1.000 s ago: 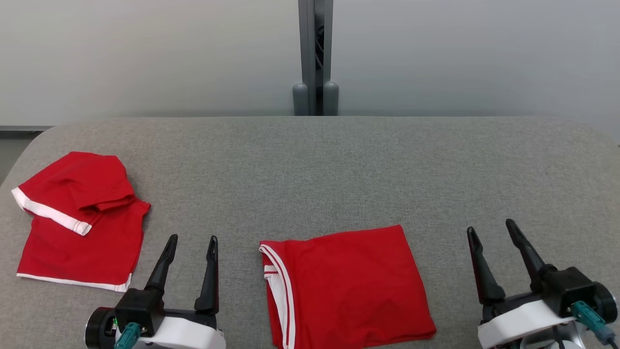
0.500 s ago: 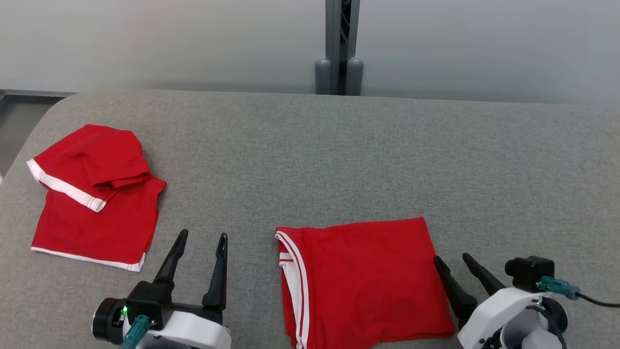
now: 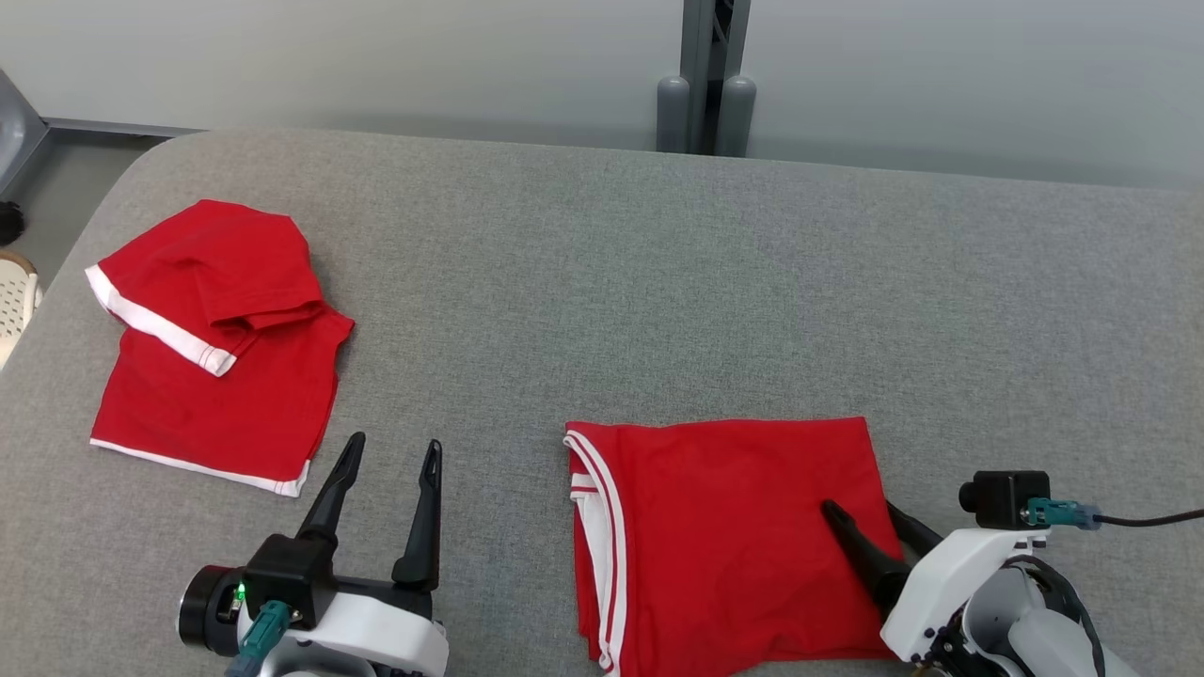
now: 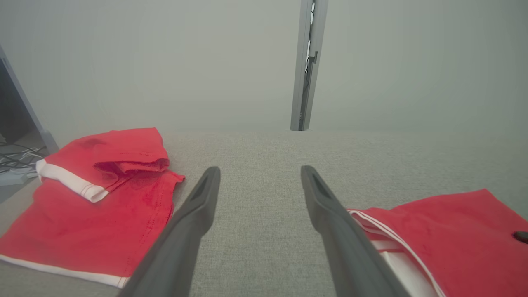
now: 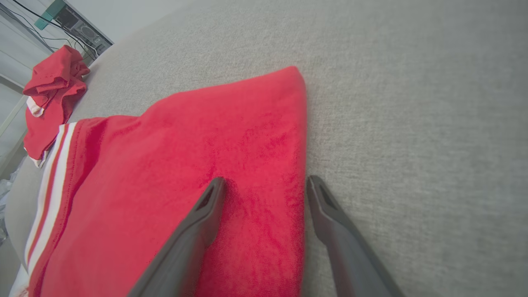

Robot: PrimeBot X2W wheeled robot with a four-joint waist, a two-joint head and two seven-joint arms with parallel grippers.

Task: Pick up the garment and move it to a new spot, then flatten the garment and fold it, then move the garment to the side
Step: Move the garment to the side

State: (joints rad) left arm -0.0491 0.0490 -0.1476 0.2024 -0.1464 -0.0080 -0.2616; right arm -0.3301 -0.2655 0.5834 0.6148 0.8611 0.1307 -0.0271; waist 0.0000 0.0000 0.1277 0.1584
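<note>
A red garment (image 3: pixel 724 536) with white stripes on its left hem lies folded flat on the grey table near the front middle; it also shows in the right wrist view (image 5: pixel 173 173) and the left wrist view (image 4: pixel 445 235). My right gripper (image 3: pixel 861 512) is open and low over its right edge: in the right wrist view (image 5: pixel 266 183) one finger rests over the red cloth and the other over bare table just past the edge. My left gripper (image 3: pixel 395 444) stands open above bare table to the garment's left, nothing between its fingers (image 4: pixel 260 171).
A second red garment (image 3: pixel 216 367) with white trim lies loosely folded at the table's left, close to the rounded left edge (image 3: pixel 56 273). A grey post (image 3: pixel 705 75) stands behind the table's far edge. Bare grey table (image 3: pixel 705 282) spreads across the middle and right.
The head camera has swung, shifting the whole picture. My right gripper has come in leftward and tipped down onto the folded garment's right edge. The left gripper has stayed put and open.
</note>
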